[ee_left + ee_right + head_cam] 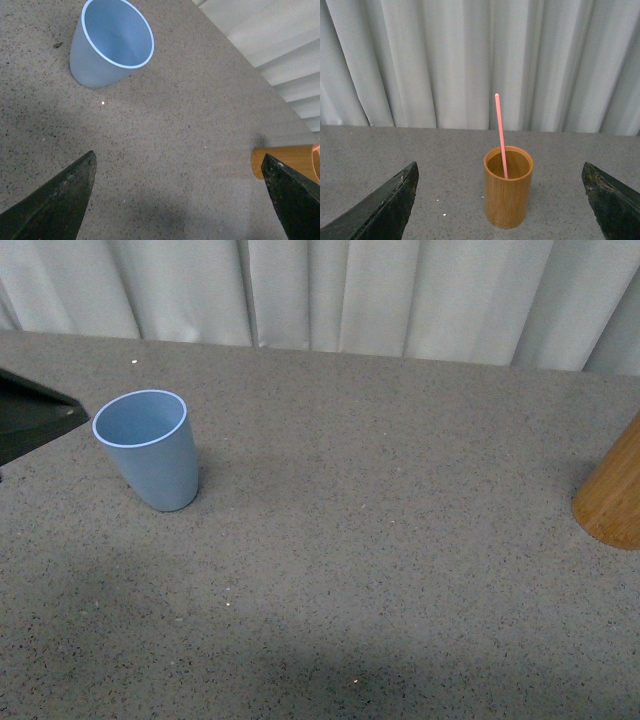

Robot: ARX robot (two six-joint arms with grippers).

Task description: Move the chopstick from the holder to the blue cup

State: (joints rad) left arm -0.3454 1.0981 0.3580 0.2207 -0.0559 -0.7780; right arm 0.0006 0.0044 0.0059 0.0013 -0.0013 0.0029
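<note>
Chopstick in holder seems light, stiff, slippery; pinch its bare upper half. Left claw and right claw are spread wide, empty.

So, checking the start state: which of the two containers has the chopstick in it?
The tan wooden holder: the pink chopstick stands in it, poking above its rim. The blue cup is empty.

I can read no writing, label, brand, number or sign in any of my three views. The blue cup and the holder show only plain, unmarked sides to my cameras.
</note>
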